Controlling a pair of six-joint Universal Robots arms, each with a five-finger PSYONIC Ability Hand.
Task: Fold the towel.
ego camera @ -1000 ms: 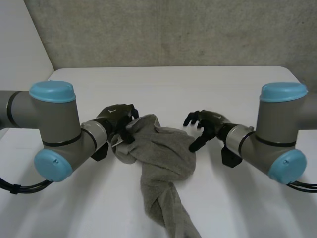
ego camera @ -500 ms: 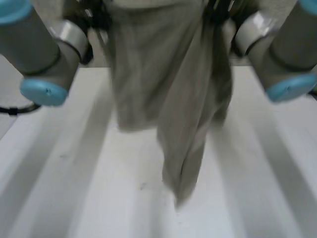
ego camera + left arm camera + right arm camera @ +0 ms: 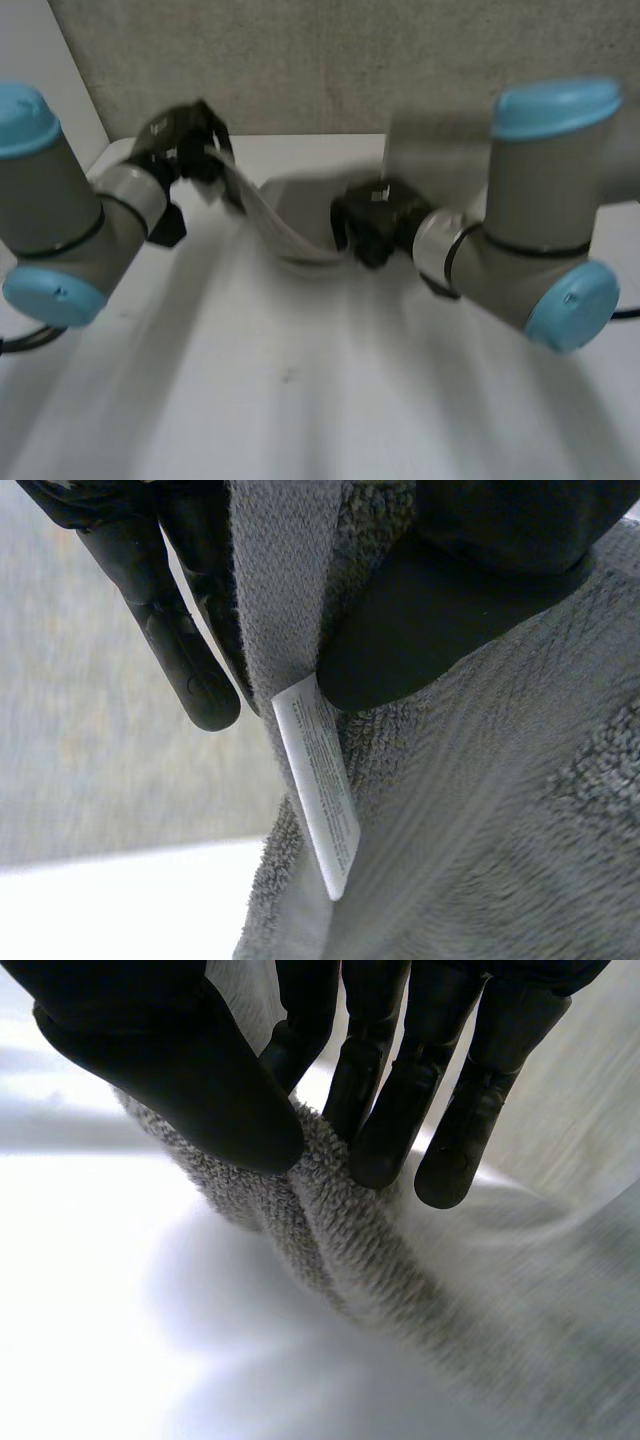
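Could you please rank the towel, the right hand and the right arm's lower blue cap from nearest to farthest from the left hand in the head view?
1. Towel: pinched in the left hand itself.
2. Right hand: at the towel's other end.
3. Lower blue cap: farthest, behind the right hand.

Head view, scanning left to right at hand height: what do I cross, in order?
left arm → left hand pinching one end of the towel → towel sagging between the hands → right hand pinching its other end → right arm
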